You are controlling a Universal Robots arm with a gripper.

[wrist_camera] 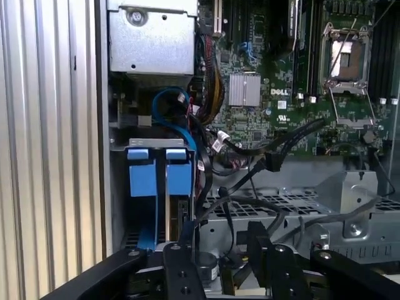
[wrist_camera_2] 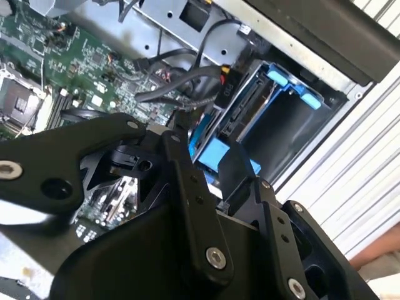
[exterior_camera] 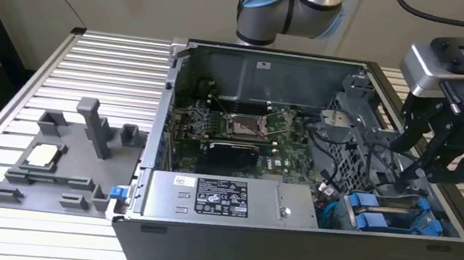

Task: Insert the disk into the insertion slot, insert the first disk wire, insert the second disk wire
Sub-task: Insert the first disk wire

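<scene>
Fig. My gripper [wrist_camera: 222, 230], spread, with black cables [wrist_camera: 275, 156] lying just ahead of it, hangs close beside the disk [wrist_camera: 178, 178], whose blue carrier sits seated in the insertion slot [wrist_camera: 150, 142]; this placing, I judge, suits work on the disk wires

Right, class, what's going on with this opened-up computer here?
A robot arm's hand hangs low over the corner of the open computer case at the exterior view's right. One blue-framed drive already sits in that corner. Loose black cables trail beside it, towards the motherboard. The hand grips nothing.
</scene>
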